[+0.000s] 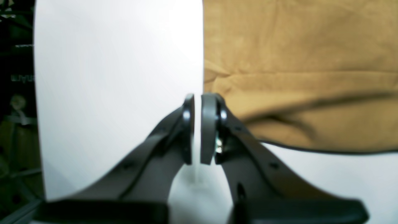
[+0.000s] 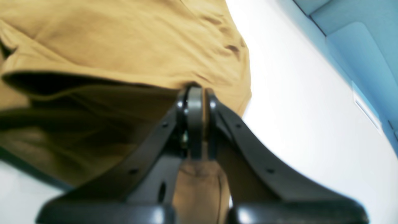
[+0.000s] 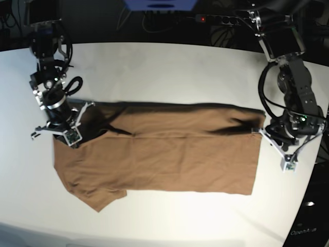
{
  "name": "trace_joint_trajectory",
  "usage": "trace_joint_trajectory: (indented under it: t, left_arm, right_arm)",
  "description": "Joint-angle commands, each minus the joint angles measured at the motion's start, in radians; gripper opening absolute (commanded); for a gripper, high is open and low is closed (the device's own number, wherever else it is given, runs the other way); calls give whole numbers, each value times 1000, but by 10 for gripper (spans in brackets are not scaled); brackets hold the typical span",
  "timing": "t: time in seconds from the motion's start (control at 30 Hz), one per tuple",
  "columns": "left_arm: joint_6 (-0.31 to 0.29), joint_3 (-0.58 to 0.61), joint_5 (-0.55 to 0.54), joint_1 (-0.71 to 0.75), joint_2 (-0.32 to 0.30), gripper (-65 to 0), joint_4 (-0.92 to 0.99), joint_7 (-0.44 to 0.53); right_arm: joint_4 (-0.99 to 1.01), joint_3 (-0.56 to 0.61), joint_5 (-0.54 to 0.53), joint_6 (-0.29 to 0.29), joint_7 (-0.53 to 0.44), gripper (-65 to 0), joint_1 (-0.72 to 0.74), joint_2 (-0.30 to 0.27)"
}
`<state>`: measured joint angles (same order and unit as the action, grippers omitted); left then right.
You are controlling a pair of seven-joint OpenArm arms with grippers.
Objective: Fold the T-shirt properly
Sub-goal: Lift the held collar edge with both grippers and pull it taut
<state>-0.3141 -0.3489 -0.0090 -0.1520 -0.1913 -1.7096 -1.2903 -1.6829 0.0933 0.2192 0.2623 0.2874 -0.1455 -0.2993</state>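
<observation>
A brown T-shirt (image 3: 169,159) is laid partly folded.
The left gripper (image 1: 197,98) is closed beside it; the right gripper (image 2: 204,91) is closed at the fold, any pinch unclear.

I see the T-shirt (image 3: 169,162) lying flat on the white surface. It is plain brown and soft, with little wrinkles. One long part is folded over, and its edge runs across the shirt. Near one end that edge puffs up, and I can see a dark gap under it. A floppy bit sticks out at one corner.
</observation>
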Motion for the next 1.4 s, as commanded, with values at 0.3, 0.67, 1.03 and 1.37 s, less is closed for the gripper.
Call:
trace_joint_trajectory:
  t: [0.3,0.67,1.03,1.37]
  left_arm:
    - [-7,4,4,-51,-9,-614,62,16]
    - [-10,34,1,-47,3,-614,66,65]
    - [-10,61,1,-21,3,-614,66,79]
    - [-10,64,1,-2,-4,-614,62,81]
  right_arm:
    - [8,-5,-2,-11,-24,-643,62,-11]
    - [7,44,-2,-11,-23,-643,68,-11]
    - [135,49,-2,-11,-26,-641,122,-15]
    - [139,53,-2,-11,-29,-380,116,-18]
